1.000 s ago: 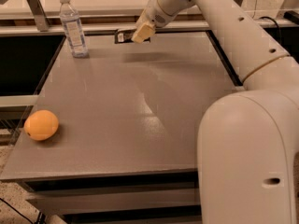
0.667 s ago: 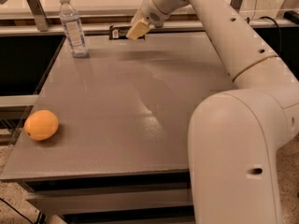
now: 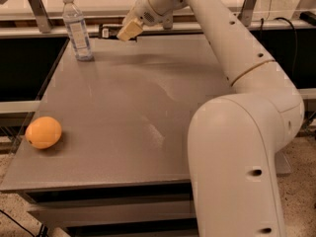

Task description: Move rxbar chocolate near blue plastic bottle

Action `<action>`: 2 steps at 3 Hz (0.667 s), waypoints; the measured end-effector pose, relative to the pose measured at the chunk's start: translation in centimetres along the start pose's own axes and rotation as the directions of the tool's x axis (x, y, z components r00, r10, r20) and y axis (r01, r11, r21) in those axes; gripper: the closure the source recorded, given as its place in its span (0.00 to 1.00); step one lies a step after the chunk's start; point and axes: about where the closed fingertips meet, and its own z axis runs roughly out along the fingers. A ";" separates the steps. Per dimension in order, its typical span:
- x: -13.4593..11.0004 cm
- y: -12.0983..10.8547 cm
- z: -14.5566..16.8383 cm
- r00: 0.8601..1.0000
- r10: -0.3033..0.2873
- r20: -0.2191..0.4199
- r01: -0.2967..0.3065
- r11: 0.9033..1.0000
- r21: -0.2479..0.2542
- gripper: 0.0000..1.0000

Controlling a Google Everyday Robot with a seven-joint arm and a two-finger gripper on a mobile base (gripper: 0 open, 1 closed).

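The blue plastic bottle [image 3: 76,28] stands upright at the far left of the grey table [image 3: 148,107]; it is clear with a white cap and a pale label. My gripper [image 3: 122,33] is above the table's far edge, just right of the bottle. It is shut on the rxbar chocolate [image 3: 106,32], a small dark flat bar that sticks out to the left from the tan fingers [image 3: 129,29] towards the bottle. The bar is held off the table with a short gap between it and the bottle.
A round orange fruit [image 3: 43,132] lies near the table's front left corner. My white arm [image 3: 237,147] fills the right side of the view. A rail with metal posts [image 3: 39,4] runs behind the table.
My gripper has moved left along the table's far edge with the bar in it, closer to the bottle. The bottle and the orange have not moved.
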 end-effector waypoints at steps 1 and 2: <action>-0.8 0.8 1.1 1.000 -0.003 -0.002 0.003 1.000 -0.022 0.82; -0.7 0.9 1.5 1.000 -0.003 -0.003 0.003 1.000 -0.028 0.59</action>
